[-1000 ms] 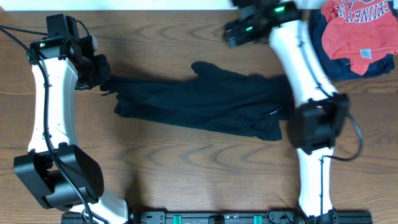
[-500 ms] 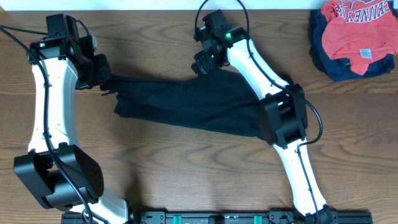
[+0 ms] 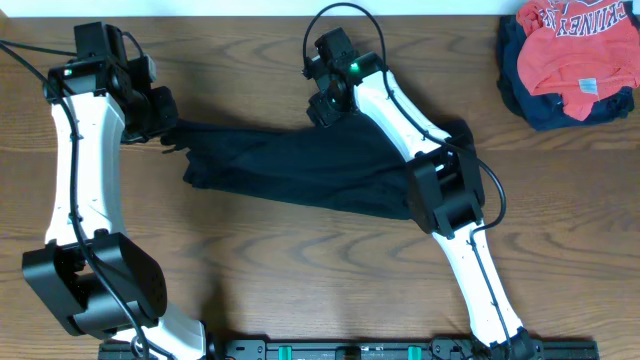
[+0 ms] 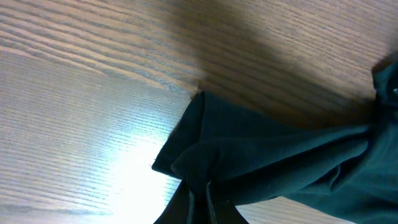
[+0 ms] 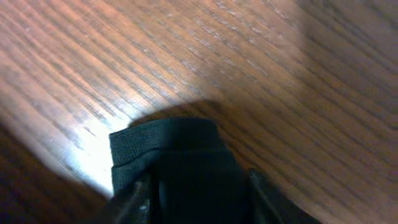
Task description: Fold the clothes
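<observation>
The black garment lies stretched out across the middle of the wooden table. My left gripper is shut on its left end; in the left wrist view the fabric bunches into the closed jaws. My right gripper sits at the garment's upper edge near the middle. In the right wrist view its fingers stand apart with a flat folded hem of the black fabric between them, not pinched. No logo or label shows.
A red shirt with white lettering lies on a navy blue garment at the back right corner. Bare wood table lies in front of the garment. The right arm reaches over the garment's right half.
My right arm swung from the back right to the garment's upper middle edge and then shifted slightly left. The left arm and its grip have not moved.
</observation>
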